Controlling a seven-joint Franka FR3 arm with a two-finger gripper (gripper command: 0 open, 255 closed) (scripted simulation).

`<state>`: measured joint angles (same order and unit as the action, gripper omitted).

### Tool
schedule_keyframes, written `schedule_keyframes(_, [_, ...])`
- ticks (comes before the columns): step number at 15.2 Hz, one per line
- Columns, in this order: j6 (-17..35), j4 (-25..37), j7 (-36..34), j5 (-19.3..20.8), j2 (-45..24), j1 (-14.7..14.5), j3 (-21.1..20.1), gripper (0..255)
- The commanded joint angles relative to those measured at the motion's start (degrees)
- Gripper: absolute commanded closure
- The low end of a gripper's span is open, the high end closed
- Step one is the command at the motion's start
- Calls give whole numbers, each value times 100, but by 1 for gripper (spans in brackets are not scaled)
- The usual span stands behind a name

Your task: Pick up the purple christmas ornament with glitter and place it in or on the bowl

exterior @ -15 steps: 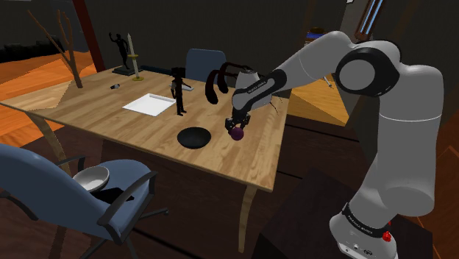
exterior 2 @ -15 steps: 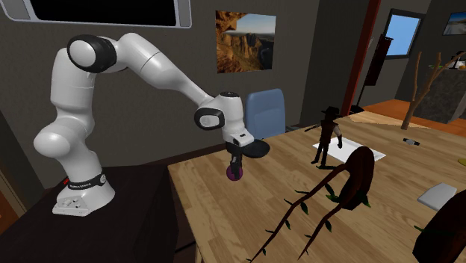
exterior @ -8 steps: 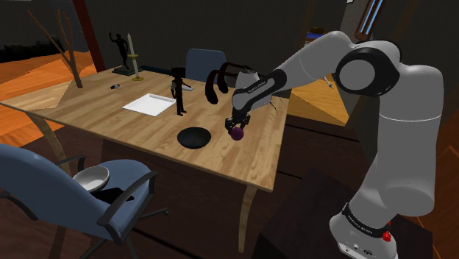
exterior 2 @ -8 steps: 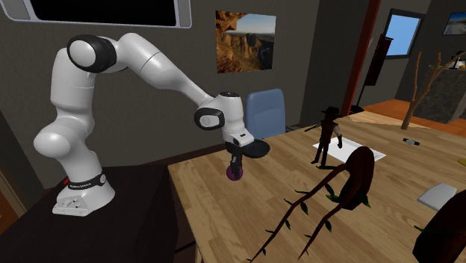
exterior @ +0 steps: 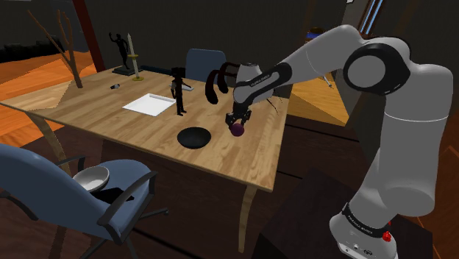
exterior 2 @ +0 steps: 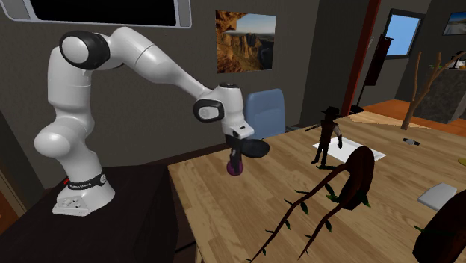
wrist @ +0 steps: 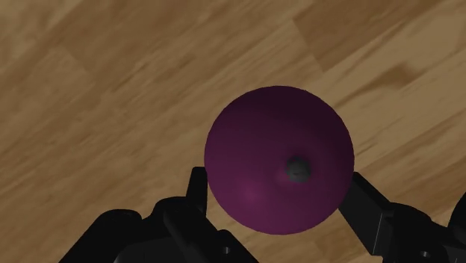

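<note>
My black gripper (exterior: 237, 125) is shut on a dark purple ball ornament (exterior: 237, 129), holding it a little above the wooden table (exterior: 147, 125). From the hand's camera, the ornament (wrist: 278, 159) is a round purple ball with a small grey cap, clasped on both sides by the fingers (wrist: 193, 196). The black bowl (exterior: 194, 137) sits on the table just to the shoulder view's left of the ornament. In the second exterior view the gripper (exterior 2: 235, 164) hangs with the ornament (exterior 2: 234, 167) in front of the bowl (exterior 2: 252, 149).
A white sheet (exterior: 149, 104), a dark figurine (exterior: 177, 90), a candlestick (exterior: 129, 53) and a curved dark branch ornament (exterior: 215, 82) stand on the table. A blue chair (exterior: 202, 65) is behind it. A blue office chair with a white bowl (exterior: 90, 179) stands at the near left.
The arm has lifted the ornament slightly higher above the table and shifted its upper links; the grip is unchanged.
</note>
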<state>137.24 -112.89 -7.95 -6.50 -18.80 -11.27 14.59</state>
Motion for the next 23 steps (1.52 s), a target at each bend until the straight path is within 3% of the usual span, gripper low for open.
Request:
schedule_keyframes(1, [-150,82,-22,34,70,-8,16,255])
schedule_keyframes(17, [-1171,567,-171,262,627,-67,96,255])
schedule_keyframes(23, [-1535,1648,-758,220,-101,-380,-132,255])
